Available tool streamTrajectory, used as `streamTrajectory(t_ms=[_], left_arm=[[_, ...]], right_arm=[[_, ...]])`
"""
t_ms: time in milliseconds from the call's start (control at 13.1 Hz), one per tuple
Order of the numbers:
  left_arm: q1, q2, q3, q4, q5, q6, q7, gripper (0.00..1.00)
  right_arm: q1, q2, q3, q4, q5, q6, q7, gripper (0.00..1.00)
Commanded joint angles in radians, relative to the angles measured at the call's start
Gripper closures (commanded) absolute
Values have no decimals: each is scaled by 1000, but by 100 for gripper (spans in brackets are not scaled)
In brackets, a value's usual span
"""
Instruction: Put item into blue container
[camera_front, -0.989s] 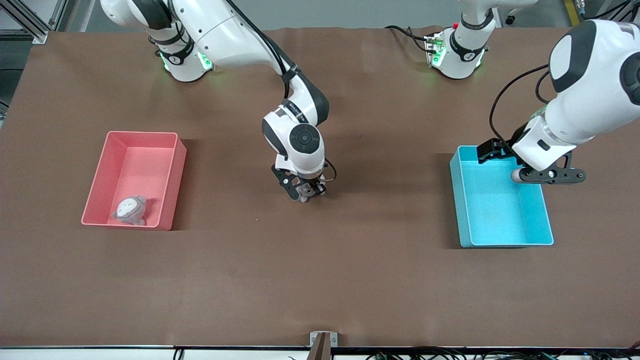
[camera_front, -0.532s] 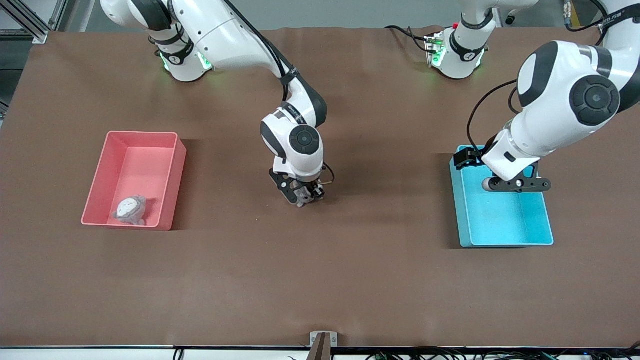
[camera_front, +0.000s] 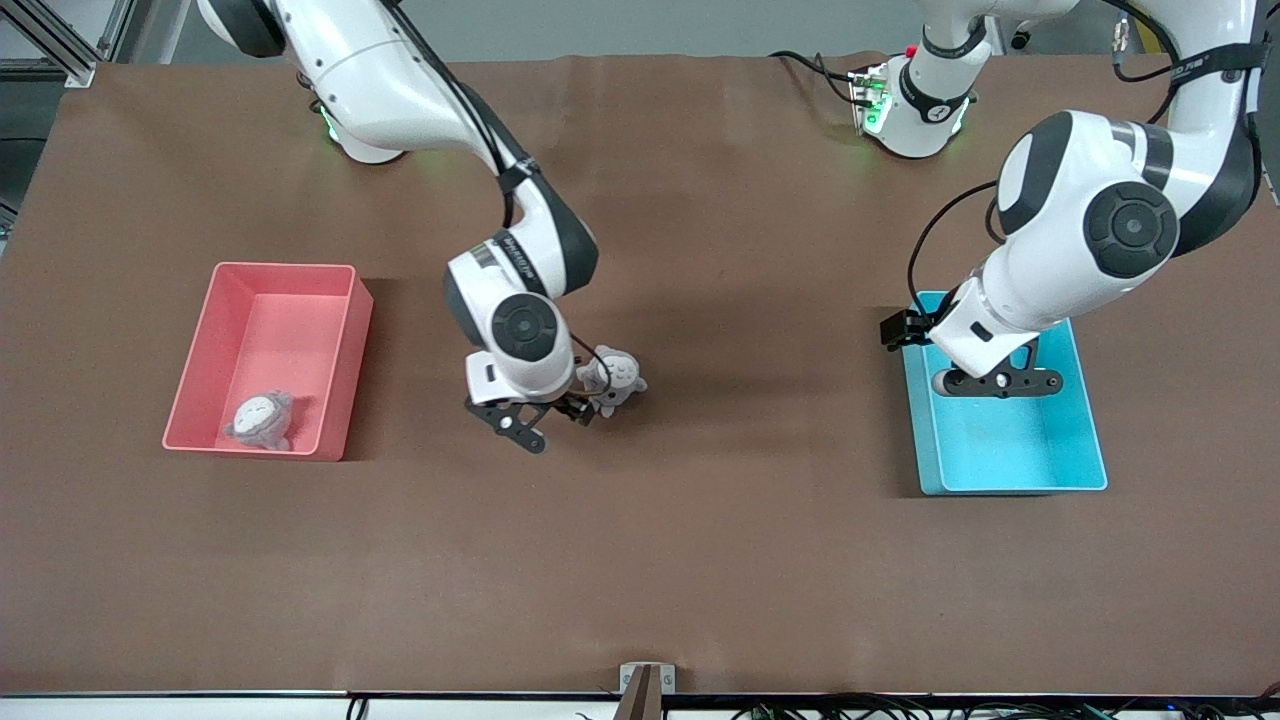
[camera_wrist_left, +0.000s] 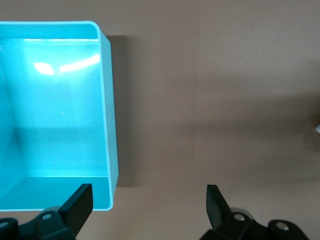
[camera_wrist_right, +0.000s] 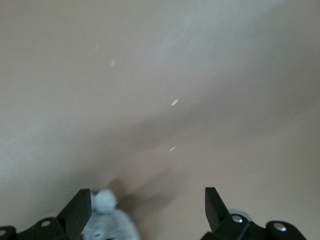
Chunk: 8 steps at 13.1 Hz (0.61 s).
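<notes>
Brown matting covers the whole table (camera_front: 700, 560), and its nearest stretch holds only a small metal bracket (camera_front: 646, 678) at six o'clock on the edge.

Farther in, at about three o'clock, sits the blue container (camera_front: 1010, 450), a plain cyan bin with nothing visible in its uncovered part. At nine o'clock, toward the right arm's end, sits a pink bin (camera_front: 205, 400) of the same shape, with a grey plush toy (camera_front: 259, 419) lying in its nearer corner.

Near the table's centre a second grey plush toy (camera_front: 612, 377) lies on the mat, well apart from both bins. The right gripper (camera_front: 535, 420) is low over the mat just beside it, at about eight o'clock from the toy, jaws spread wide and holding nothing. In the right wrist view the toy (camera_wrist_right: 111, 220) shows just inside one finger (camera_wrist_right: 79, 210).

The left gripper (camera_front: 995, 382) hangs over the farther half of the blue container, jaws spread and empty. Its wrist view shows the container's wall (camera_wrist_left: 111, 120) and floor, with one finger (camera_wrist_left: 80, 200) over the bin's end wall and the other over bare mat.

Farthest off, at twelve o'clock, both arm bases stand along the table's top edge.
</notes>
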Motion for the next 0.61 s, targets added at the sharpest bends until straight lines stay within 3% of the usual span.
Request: streamTrajectory(t_ms=[0,228,532], left_arm=[[-64,30,2,0,-17,44,-77,0],[-179,71,2,3,-15,129,-242,0],[-331,179,2,81,-6,239,-482,0]], right_arm=[[-90,-150,16,-153,0,-19,-198,0],[-259,-330,15,-345,-3,-18,-506,0],[-480,-364,12,-382,-16,-6,-812,0]])
